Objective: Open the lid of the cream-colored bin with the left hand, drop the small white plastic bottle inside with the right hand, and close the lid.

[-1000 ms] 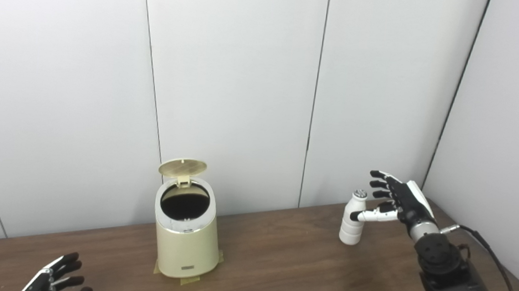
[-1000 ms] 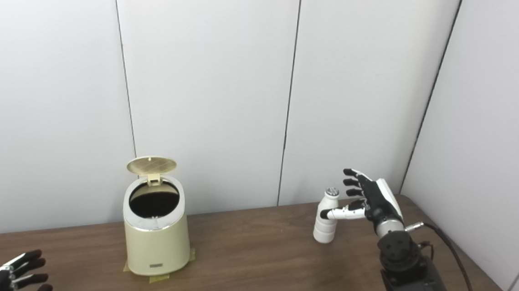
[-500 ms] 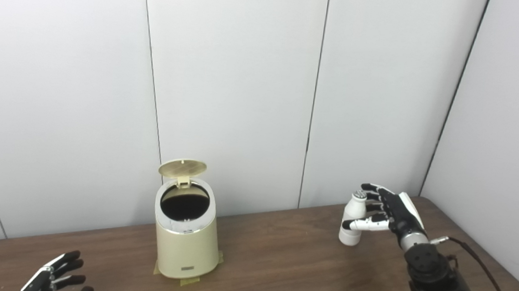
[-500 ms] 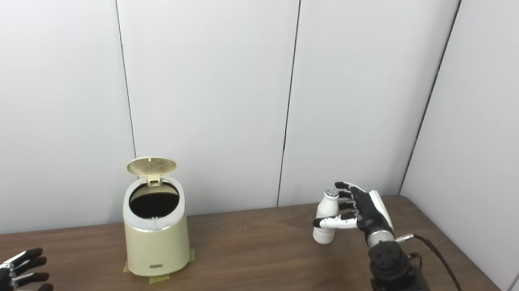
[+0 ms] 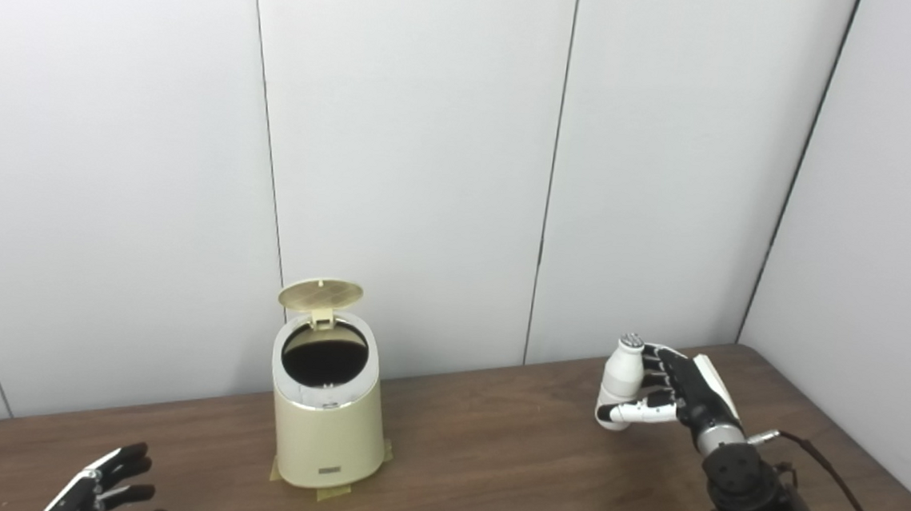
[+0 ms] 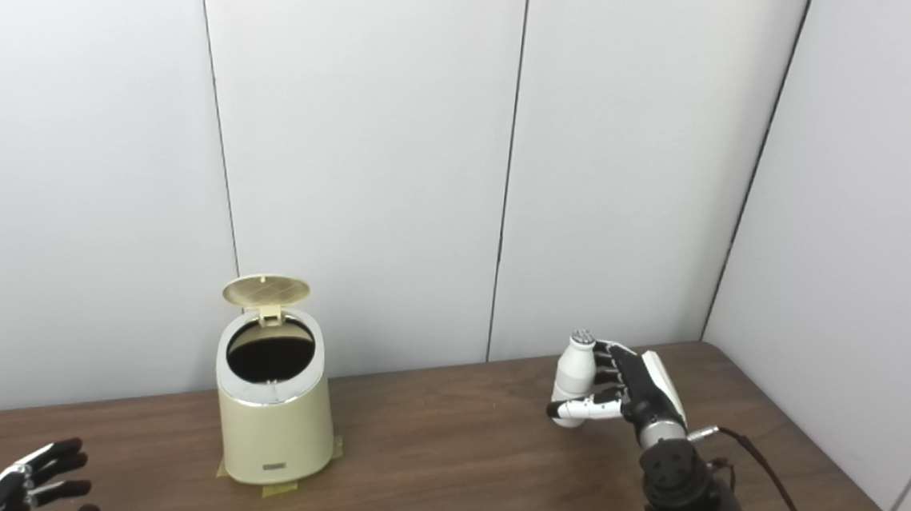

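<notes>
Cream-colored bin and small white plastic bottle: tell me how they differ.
The cream-colored bin is larger and wider; the small white plastic bottle is slim and narrow-necked. The bin's lid stands open; the bottle is capped. The right hand wraps the bottle; nothing touches the bin. Both stand upright on the wooden table.

The right hand (image 5: 682, 392) has black fingers, a white and silver thumb and a white panel on its back. A silver cuff joins it to a bulky black forearm trailing a dark cable. The left hand (image 5: 106, 492) shows black fingers with pale backing.
</notes>
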`<state>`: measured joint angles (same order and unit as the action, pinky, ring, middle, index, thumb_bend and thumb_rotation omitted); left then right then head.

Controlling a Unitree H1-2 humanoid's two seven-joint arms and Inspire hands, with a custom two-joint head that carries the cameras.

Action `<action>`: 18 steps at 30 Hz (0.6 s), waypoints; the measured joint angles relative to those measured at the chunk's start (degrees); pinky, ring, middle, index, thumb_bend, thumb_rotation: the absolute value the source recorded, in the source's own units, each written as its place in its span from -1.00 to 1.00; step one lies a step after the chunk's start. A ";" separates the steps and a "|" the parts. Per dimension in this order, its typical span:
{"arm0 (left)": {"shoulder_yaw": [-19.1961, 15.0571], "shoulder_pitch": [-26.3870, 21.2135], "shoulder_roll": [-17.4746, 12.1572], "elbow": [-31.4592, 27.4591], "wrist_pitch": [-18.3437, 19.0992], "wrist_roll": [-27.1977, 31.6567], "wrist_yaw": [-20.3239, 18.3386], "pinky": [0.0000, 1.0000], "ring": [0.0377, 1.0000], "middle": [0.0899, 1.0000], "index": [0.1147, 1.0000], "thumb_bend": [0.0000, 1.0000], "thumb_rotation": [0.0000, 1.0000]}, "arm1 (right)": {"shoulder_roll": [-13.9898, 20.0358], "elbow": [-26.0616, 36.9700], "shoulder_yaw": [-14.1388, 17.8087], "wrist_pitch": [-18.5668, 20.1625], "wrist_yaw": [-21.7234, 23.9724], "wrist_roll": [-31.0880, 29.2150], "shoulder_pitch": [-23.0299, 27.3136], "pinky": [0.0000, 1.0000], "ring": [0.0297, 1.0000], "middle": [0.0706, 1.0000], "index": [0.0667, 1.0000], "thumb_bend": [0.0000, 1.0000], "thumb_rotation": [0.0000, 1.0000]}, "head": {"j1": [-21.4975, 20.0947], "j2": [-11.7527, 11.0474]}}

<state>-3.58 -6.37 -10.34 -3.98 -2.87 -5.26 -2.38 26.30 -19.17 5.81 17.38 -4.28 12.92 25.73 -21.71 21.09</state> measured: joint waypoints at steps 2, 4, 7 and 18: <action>-0.09 0.00 -0.01 -0.11 0.10 -0.01 -0.02 0.13 0.42 0.58 0.64 -0.22 -1.00 | -0.01 -0.68 -0.20 -0.08 -0.16 0.11 0.00 0.34 0.44 0.45 0.48 0.55 -0.92 | 0.00 0.00; -0.09 0.01 -0.01 -0.47 0.45 -0.13 -0.03 0.12 0.41 0.57 0.63 -0.22 -1.00 | -0.03 -0.98 -0.26 -0.25 -0.35 0.21 0.00 0.32 0.41 0.43 0.46 0.55 -0.92 | 0.17 0.26; -0.08 0.00 -0.02 -0.79 0.57 -0.17 -0.16 0.09 0.39 0.56 0.62 -0.22 -1.00 | -0.11 -1.06 -0.24 -1.41 -0.91 0.34 0.00 0.25 0.36 0.39 0.43 0.54 -0.94 | 0.09 0.35; -0.09 0.06 0.04 -1.03 1.74 -0.34 -0.24 0.07 0.39 0.55 0.60 -0.20 -1.00 | -1.90 -5.67 0.18 -8.83 -5.38 0.72 0.13 -0.12 -0.03 0.10 0.31 0.47 -1.00 | 0.53 0.62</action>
<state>-3.67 -6.31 -10.30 -5.00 -1.13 -5.60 -2.63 24.40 -24.84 5.99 8.55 -9.66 13.64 25.85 -21.18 21.71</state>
